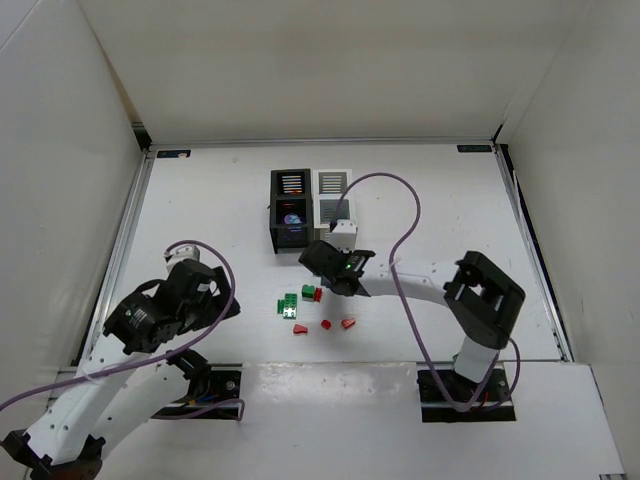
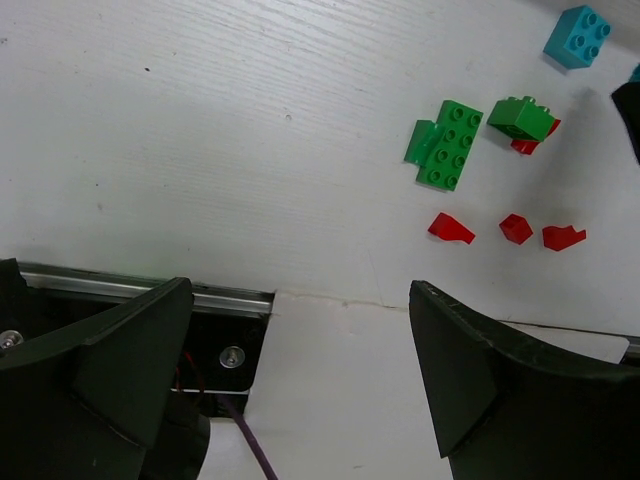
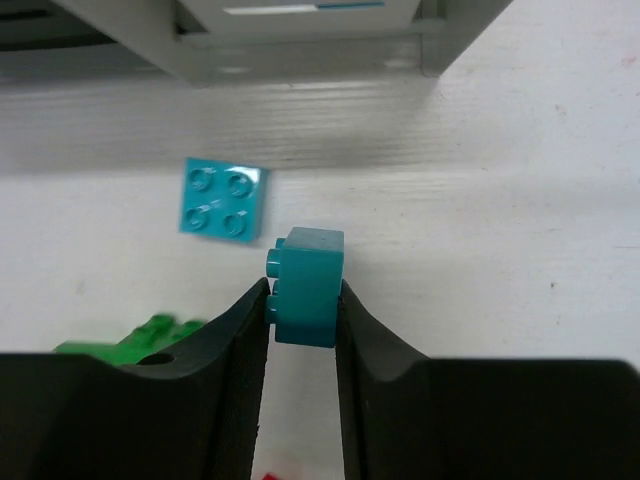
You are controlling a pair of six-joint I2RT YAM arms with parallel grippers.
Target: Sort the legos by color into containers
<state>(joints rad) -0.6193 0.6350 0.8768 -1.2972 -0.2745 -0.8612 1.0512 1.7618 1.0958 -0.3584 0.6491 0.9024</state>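
Right gripper (image 3: 304, 293) clenched on a teal brick (image 3: 310, 262), just in front of the white bin (image 3: 300, 40).
The jaws squeeze the brick's opposite sides, a firm hold. A second teal brick (image 3: 224, 197) lies flat close by. Green legos (image 2: 447, 145) and red pieces (image 2: 450, 228) wait nearer the arms. The left gripper (image 2: 300, 290) gapes wide and holds nothing.

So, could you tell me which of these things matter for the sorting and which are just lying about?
For the job: teal brick in the right fingers, loose teal brick, green bricks, red pieces, black bin, white bin.
Just there: purple cable, metal rail.
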